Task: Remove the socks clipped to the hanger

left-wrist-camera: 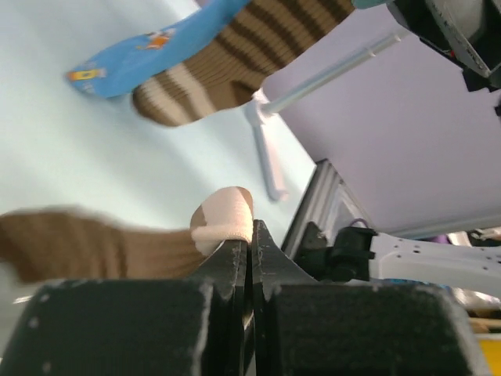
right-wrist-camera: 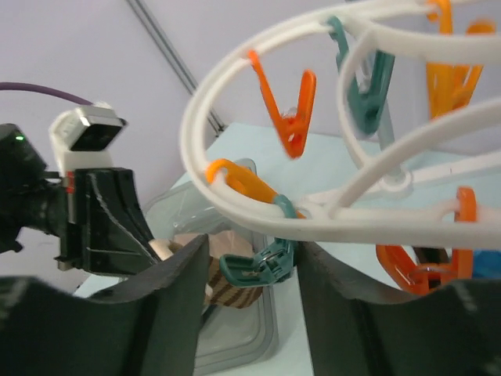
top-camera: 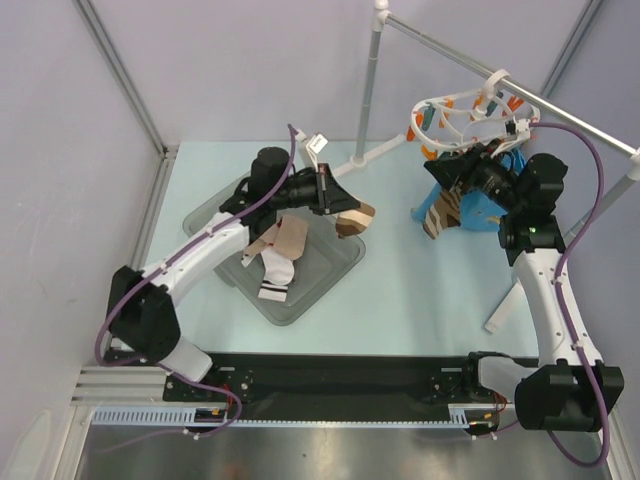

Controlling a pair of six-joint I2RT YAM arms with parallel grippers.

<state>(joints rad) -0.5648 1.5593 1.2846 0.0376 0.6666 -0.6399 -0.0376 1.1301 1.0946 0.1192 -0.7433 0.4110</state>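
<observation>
The white hanger hangs from the rail at the back right, with orange and teal clips. A blue sock and a brown-striped sock still hang from it. My right gripper is up at the ring, open, with its fingers either side of a teal clip. My left gripper is over the grey tray. It is shut on another brown-striped sock by its cream end. The hanging blue sock and striped sock show beyond it.
The tray holds a tan sock and a white sock with a black-striped cuff. The silver rail and its upright pole stand at the back. A white stand foot lies at the right. Empty orange clips dangle from the ring.
</observation>
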